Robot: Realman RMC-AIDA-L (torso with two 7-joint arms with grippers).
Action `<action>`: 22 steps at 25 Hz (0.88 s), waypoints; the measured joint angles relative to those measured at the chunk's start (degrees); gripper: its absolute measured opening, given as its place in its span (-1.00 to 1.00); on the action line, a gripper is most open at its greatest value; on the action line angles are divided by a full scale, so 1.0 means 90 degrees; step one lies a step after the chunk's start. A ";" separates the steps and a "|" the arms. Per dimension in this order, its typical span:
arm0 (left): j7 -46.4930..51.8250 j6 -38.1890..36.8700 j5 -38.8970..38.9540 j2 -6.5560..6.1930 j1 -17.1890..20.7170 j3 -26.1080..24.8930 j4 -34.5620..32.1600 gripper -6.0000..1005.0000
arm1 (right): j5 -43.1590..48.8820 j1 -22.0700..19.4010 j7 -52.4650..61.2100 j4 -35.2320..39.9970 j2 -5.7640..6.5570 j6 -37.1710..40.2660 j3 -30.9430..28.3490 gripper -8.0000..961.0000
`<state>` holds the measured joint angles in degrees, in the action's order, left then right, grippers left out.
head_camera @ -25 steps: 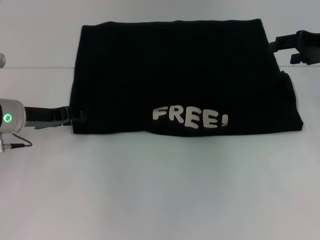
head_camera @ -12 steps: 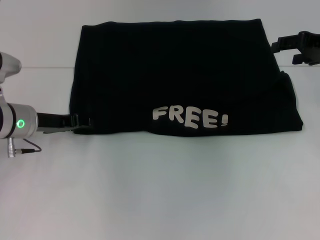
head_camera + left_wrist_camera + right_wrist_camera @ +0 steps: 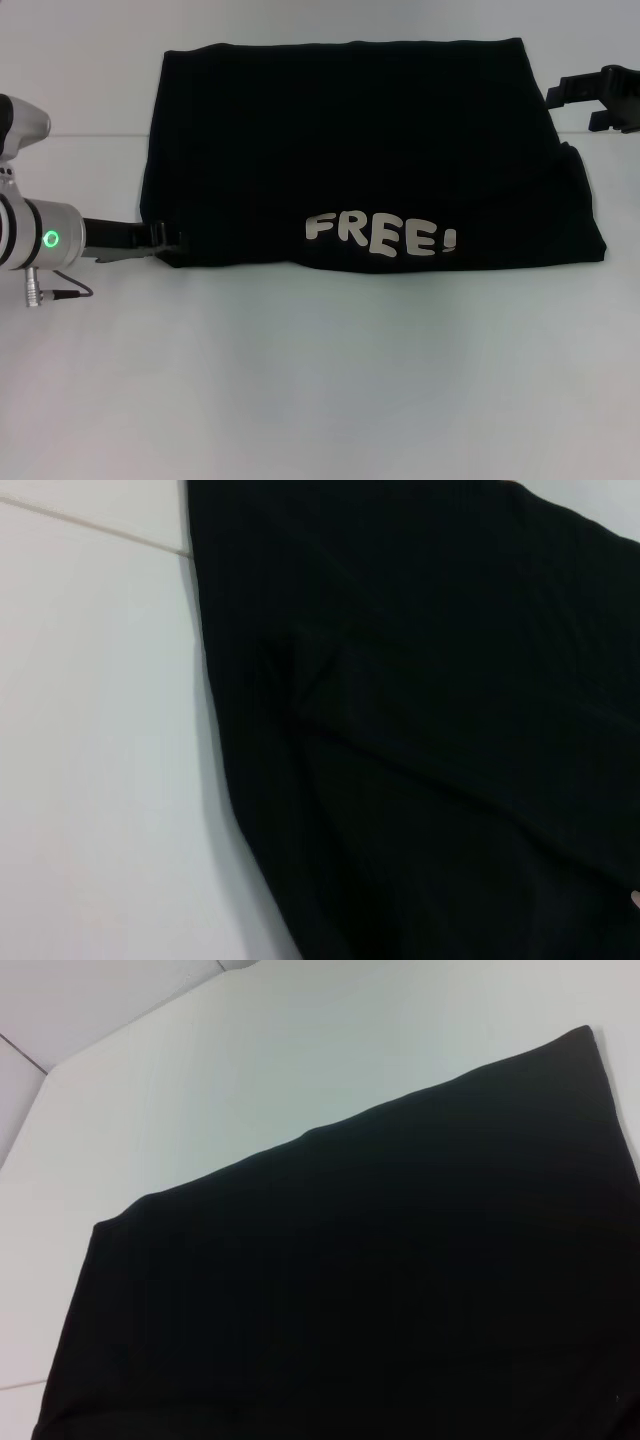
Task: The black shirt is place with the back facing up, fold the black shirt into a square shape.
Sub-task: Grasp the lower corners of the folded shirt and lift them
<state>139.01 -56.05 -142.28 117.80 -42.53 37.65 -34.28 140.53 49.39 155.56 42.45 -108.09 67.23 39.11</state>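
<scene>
Black shirt [image 3: 360, 150] lay on the white desk [image 3: 320, 380], already folded into a wide rectangle with the lettering near you. Your left end effector [image 3: 165, 240] touched its near-left corner, grip unclear; the right end effector [image 3: 570, 92] waited beside the far-right edge, also unclear. You had a fold left.

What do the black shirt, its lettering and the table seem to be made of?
Black shirt: soft matte knit fabric, likely cotton; it lies limp with shallow creases. "FREE!" lettering: flat off-white print, probably ink or vinyl. Table: smooth, hard white surface, perhaps laminate; one thin seam shows. Left gripper sits at the shirt's near left corner.
</scene>
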 joint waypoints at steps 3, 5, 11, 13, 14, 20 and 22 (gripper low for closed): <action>0.0046 -0.0017 -0.0018 -0.0008 -0.0013 0.0005 -0.0011 -0.23 | 0.0000 -0.0023 0.0000 0.0000 0.0011 0.0000 0.0000 0.64; 0.0081 -0.0046 -0.0018 -0.0021 -0.0017 0.0006 -0.0014 -0.38 | 0.0000 -0.0033 -0.0001 0.0000 0.0019 0.0005 0.0000 0.63; 0.0132 -0.0310 -0.0019 -0.0095 -0.0064 -0.0024 -0.0017 -0.87 | 0.0009 -0.0076 -0.0023 0.0015 0.0046 0.0129 0.0008 0.62; 0.0161 -0.0580 -0.0012 -0.0158 -0.0101 -0.0103 -0.0015 -0.96 | 0.0024 -0.0110 -0.0138 0.0032 0.0059 0.0293 0.0024 0.62; 0.0183 -0.0737 -0.0003 -0.0190 -0.0122 -0.0156 -0.0015 -0.96 | 0.0044 -0.0136 -0.0245 0.0041 0.0068 0.0415 0.0028 0.62; 0.0286 -0.1354 0.0029 -0.0358 -0.0261 -0.0585 -0.0041 -0.99 | 0.0271 -0.0458 -0.1076 -0.0004 0.0096 0.0719 0.0082 0.61; 0.0286 -0.1336 0.0032 -0.0366 -0.0284 -0.0621 -0.0042 -0.99 | 0.0282 -0.0589 -0.1329 -0.0014 0.0031 0.0660 0.0073 0.60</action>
<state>141.59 -68.07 -142.00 114.51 -45.08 32.06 -34.66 143.07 44.09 143.60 42.33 -107.81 73.17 39.77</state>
